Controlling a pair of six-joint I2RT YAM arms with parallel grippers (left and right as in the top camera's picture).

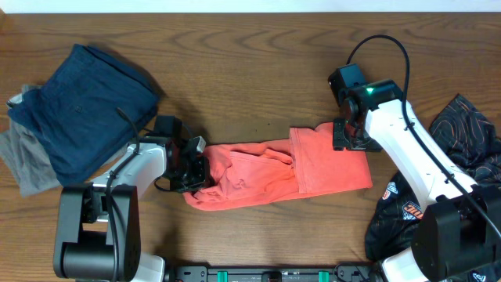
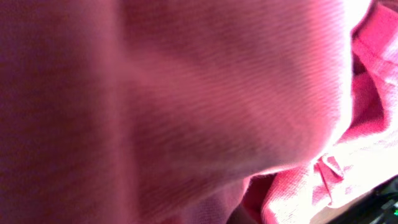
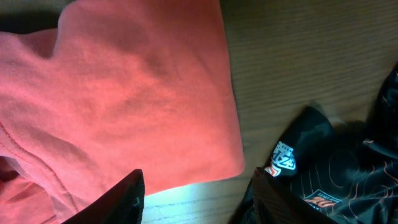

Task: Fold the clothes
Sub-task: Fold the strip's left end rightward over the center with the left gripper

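Note:
A coral-red garment (image 1: pixel 274 168) lies crumpled across the middle of the wooden table, its right part folded flat. My left gripper (image 1: pixel 196 166) is at the garment's bunched left end. Red cloth (image 2: pixel 205 106) fills the left wrist view and hides the fingers, which appear shut on it. My right gripper (image 1: pixel 343 135) hovers at the garment's upper right edge. In the right wrist view its fingers (image 3: pixel 199 180) are half open and empty, above the garment's flat corner (image 3: pixel 137 106) and bare table.
A pile of dark blue jeans (image 1: pixel 86 110) on a grey garment (image 1: pixel 27 160) sits at the far left. A black printed garment (image 1: pixel 462 149) lies at the right edge, close to the red garment's corner (image 3: pixel 329 174).

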